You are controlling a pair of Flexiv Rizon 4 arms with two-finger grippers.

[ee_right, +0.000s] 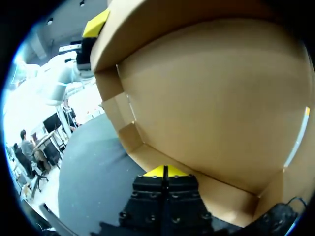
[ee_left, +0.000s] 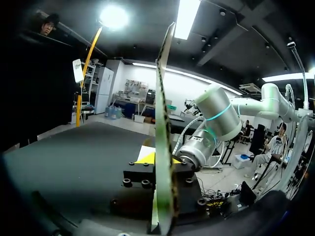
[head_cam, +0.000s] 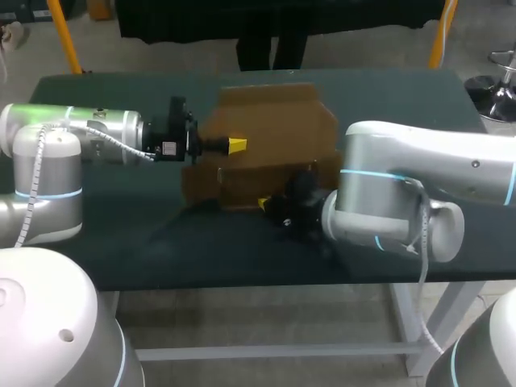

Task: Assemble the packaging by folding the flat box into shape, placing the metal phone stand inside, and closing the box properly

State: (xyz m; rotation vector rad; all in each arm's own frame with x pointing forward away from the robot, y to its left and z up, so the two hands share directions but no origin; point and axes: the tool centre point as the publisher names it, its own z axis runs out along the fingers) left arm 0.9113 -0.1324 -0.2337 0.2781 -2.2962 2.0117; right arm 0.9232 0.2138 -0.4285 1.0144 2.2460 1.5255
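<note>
- Table (head_cam: 121, 234), dark green on top, carries the work.
- Left arm (head_cam: 89, 137) comes in level from the left side in the head view, with its wrist pointing toward the middle of the table.
- Left gripper (head_cam: 236, 145) sits over the left part of the cardboard box (head_cam: 274, 129). In the left wrist view, a panel (ee_left: 165, 123) of the box stands upright and edge-on, running straight between the fingers. The fingers are closed down to the board's thickness and pinch it. Both yellow fingertips show, one on each side of the panel.
- The brown cardboard box lies about mid-table and is partly raised, with a broad panel toward the far edge and narrower flaps toward the near side. The right wrist view looks into it: a wide wall ahead of the gripper, a side flap folded inward, and a low strip along the base.
- Right gripper (head_cam: 264, 204) is at the box's near edge, just beside the low strip. In the right wrist view, its two yellow tips are pressed together with only a thin seam between them and nothing visibly held. They touch the strip.
- Right arm (head_cam: 419, 177) comes in from the right side with its elbow bent, above the near right part of the table.
</note>
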